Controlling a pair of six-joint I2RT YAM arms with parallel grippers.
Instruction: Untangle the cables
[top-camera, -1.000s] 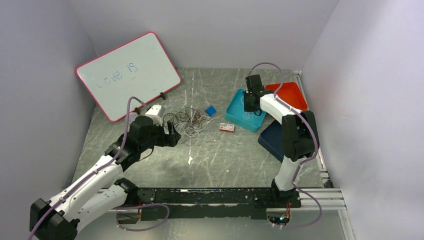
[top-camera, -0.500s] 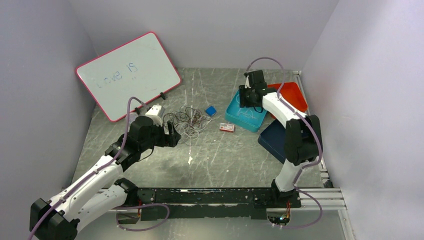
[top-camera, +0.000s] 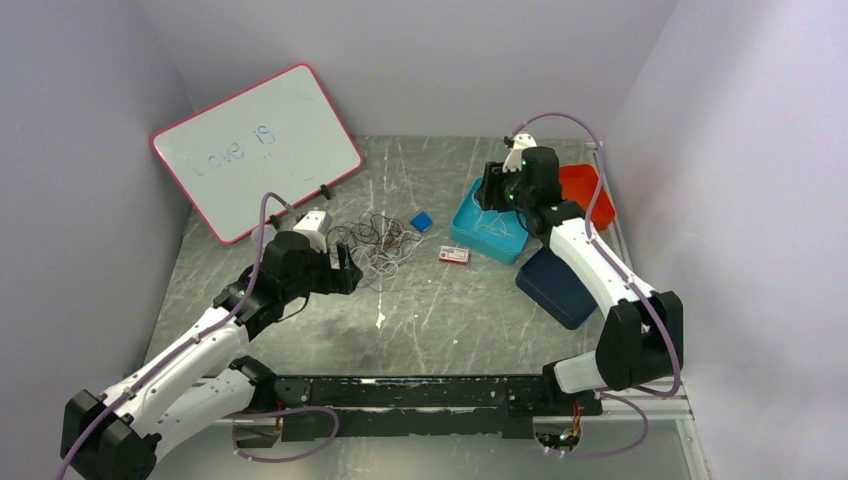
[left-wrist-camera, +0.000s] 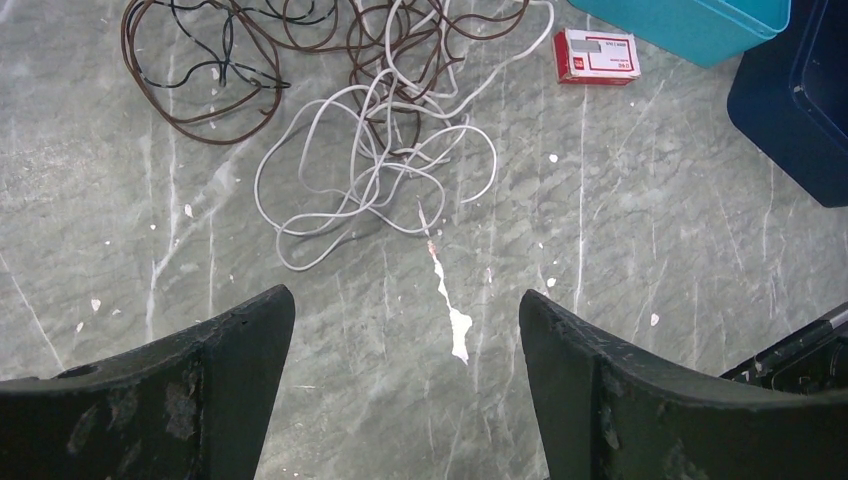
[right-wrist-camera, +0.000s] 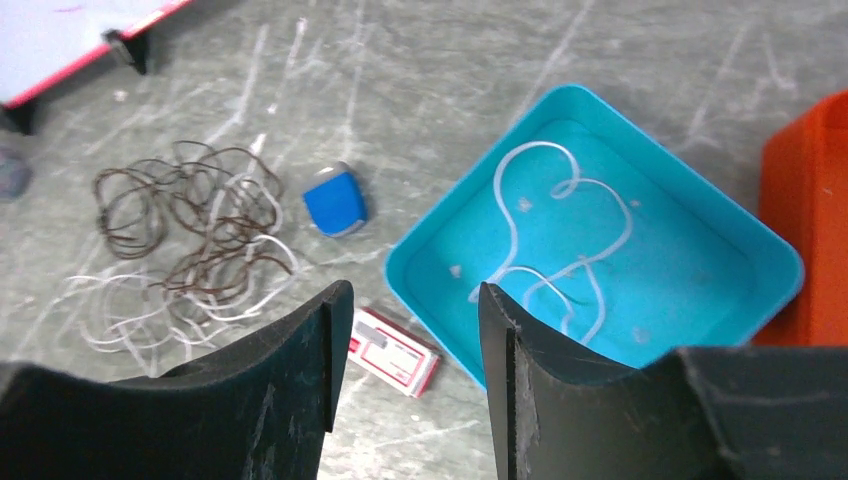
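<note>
Cables (top-camera: 372, 243): a loose brown and white tangle on the counter, near its middle.
Left pincer (left-wrist-camera: 405, 305): wide open and empty, just on the near side of the tangle. The white loops lie nearest to it, the brown ones beyond.
Right pincer (right-wrist-camera: 415, 300): jaws apart and empty, over the teal tray (right-wrist-camera: 700, 175), where one white cable (right-wrist-camera: 505, 190) lies separately.
Nearer arm: clearly the left; which strand crosses which is hard to read.

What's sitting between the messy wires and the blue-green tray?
Two small things: a blue block and a red-and-white box lie between the wires and the tray. The right wrist view shows it best.
</note>
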